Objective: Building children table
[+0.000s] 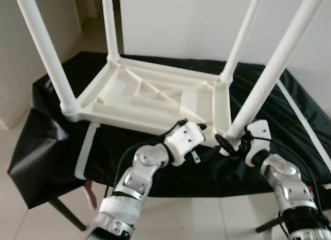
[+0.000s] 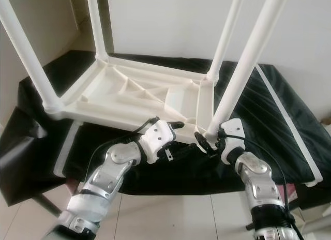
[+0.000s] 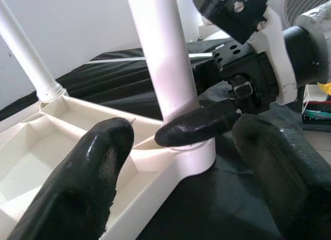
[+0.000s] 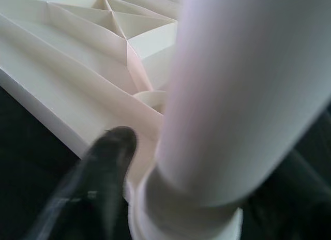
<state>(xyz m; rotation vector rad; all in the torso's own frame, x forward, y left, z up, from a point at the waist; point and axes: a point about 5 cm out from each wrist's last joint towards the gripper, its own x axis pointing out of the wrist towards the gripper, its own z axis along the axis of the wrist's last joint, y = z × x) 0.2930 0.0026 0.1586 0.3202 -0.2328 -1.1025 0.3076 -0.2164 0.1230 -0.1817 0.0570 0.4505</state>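
- The white children table point(image 1: 155, 98) lies upside down on the black-covered desk point(image 1: 289, 95); all four legs stand in their sockets.
- Right gripper point(image 1: 230, 143) fingers pinch the near-right leg point(image 1: 269, 74) at its base.
- Left gripper point(image 1: 207, 134) fingers, spread, sit just beside that socket.
- I judge only seating this leg remains.

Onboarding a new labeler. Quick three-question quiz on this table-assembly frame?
1. True or false: the white tabletop lies upside down on the black cover, legs pointing up.
2. How many legs stand in its corner sockets?
3. Which leg is the right gripper working on: A) far left, B) near right, C) far right?

Key: 1 true. 2 four. 3 B; its fingers straddle that leg's base, and the left gripper is open alongside.
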